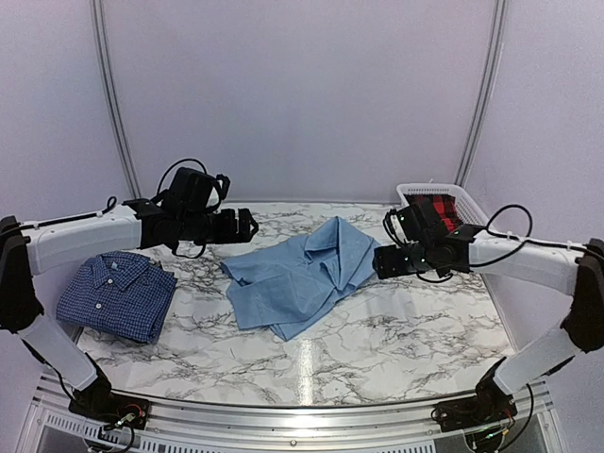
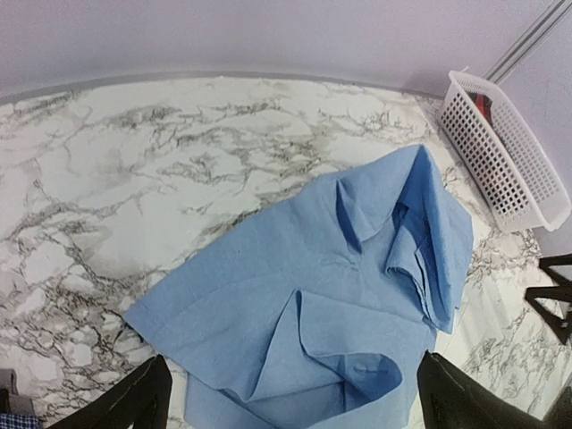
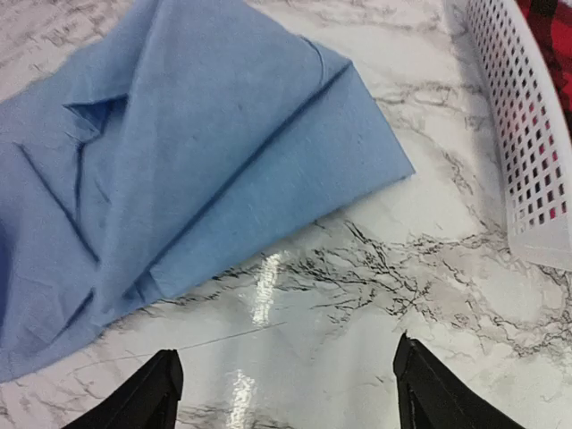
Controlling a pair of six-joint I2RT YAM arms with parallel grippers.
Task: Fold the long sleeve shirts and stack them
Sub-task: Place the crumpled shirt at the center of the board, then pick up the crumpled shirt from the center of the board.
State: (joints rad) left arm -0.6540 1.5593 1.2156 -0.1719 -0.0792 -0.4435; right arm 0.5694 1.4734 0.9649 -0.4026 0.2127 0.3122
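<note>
On your left the dark checked shirt [image 1: 115, 294] lies folded at the near-left of the counter [image 1: 396, 349], well apart from the rest; your left tool [image 2: 293, 375] hangs above the light blue shirt [image 1: 302, 274], jaws spread wide with nothing between them; that shirt lies mid-counter, loosely half-folded, its layers lapped and rumpled; your right tool [image 3: 288, 353] hovers off the shirt's right edge, likewise gaping and empty, with the white basket [image 1: 444, 200] near it; the likely trouble, I judge, is pinching only the top layer, which would peel the fold open rather than carry it; a low drag across the glossy counter could bunch the cloth; a wide swing on the right could clip the basket.
</note>
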